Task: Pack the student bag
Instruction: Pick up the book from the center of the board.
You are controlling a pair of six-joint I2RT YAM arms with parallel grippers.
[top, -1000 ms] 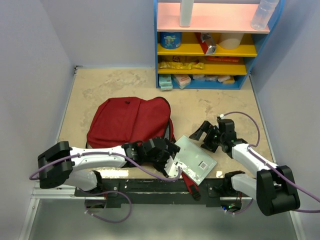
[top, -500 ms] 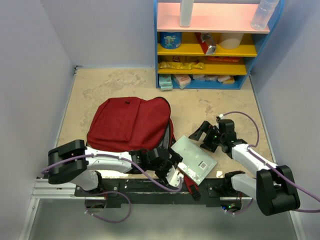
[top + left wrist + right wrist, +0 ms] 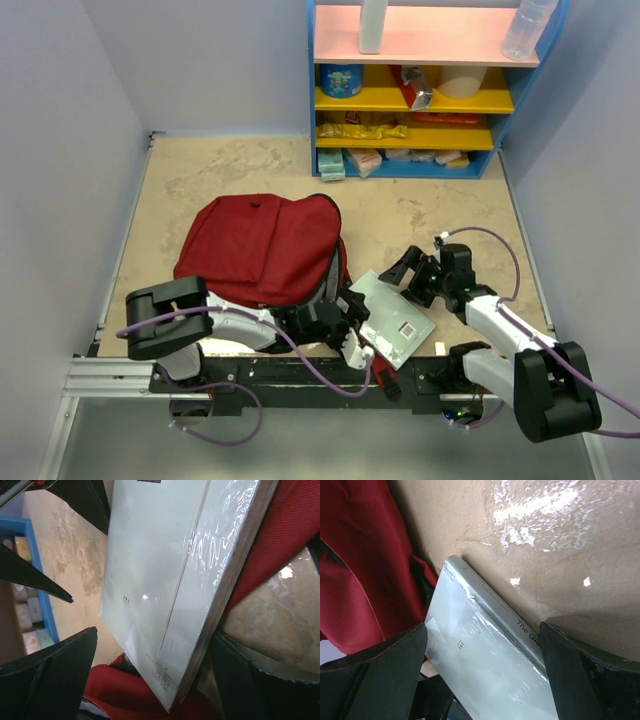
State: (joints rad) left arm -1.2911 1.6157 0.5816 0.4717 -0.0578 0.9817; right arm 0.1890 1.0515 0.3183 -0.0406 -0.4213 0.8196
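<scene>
The student bag (image 3: 258, 250), a dark-red backpack, lies flat on the tan floor at centre left. A grey-white shrink-wrapped book (image 3: 396, 320) lies just right of it, its left corner over the bag's edge. My left gripper (image 3: 352, 312) is open, low at the book's near-left corner. In the left wrist view the book (image 3: 165, 580) fills the space between the spread fingers (image 3: 55, 675), over red fabric (image 3: 285, 535). My right gripper (image 3: 405, 272) is open over the book's far edge. In the right wrist view the book (image 3: 490, 670) lies between the wide fingers (image 3: 590, 675), beside the bag (image 3: 355, 565).
A blue shelf unit (image 3: 420, 90) with yellow and pink boards holds snacks, a tin and bottles at the back. The bag's red strap (image 3: 381, 374) trails over the near rail. Lilac walls close in left and right.
My left gripper has moved lower at the book's near-left corner. My right gripper has stayed over the book's far edge.
</scene>
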